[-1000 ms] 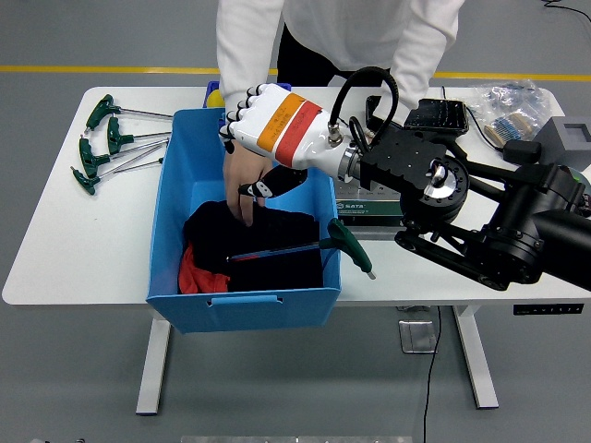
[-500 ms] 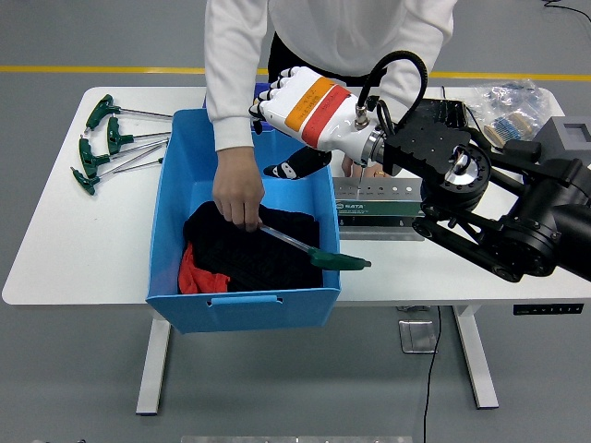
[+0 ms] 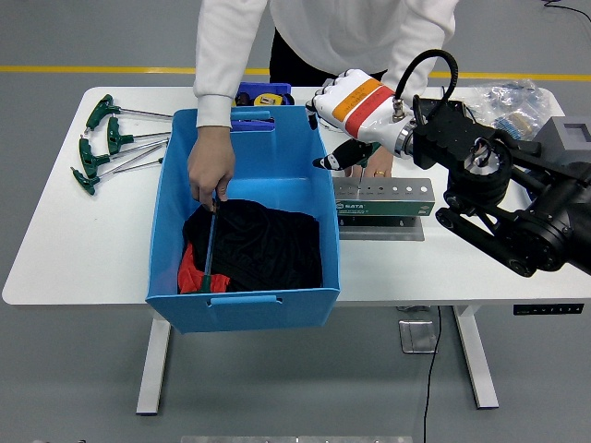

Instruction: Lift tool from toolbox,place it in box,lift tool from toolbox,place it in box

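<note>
A person's hand (image 3: 207,180) reaches into the blue box (image 3: 172,214) and holds a T-handle wrench (image 3: 210,242) by its shaft, the tool pointing down over the black cloth (image 3: 268,245) inside. My right hand (image 3: 329,131), white with orange and red bands, hovers at the box's far right corner, fingers relaxed and holding nothing. Just right of the box lies the grey-green toolbox rack (image 3: 383,197), with the person's other hand (image 3: 369,172) resting on its far edge. My left arm is out of sight.
Several green T-handle wrenches (image 3: 103,140) lie at the table's far left. A red cloth (image 3: 189,274) peeks out under the black one. A bag of small parts (image 3: 508,103) and a grey case (image 3: 563,138) sit at the far right.
My right hand has drawn back to the right, out over the box's rim. The person's hand swung the wrench off the box's right side and now points it down at the left inside.
</note>
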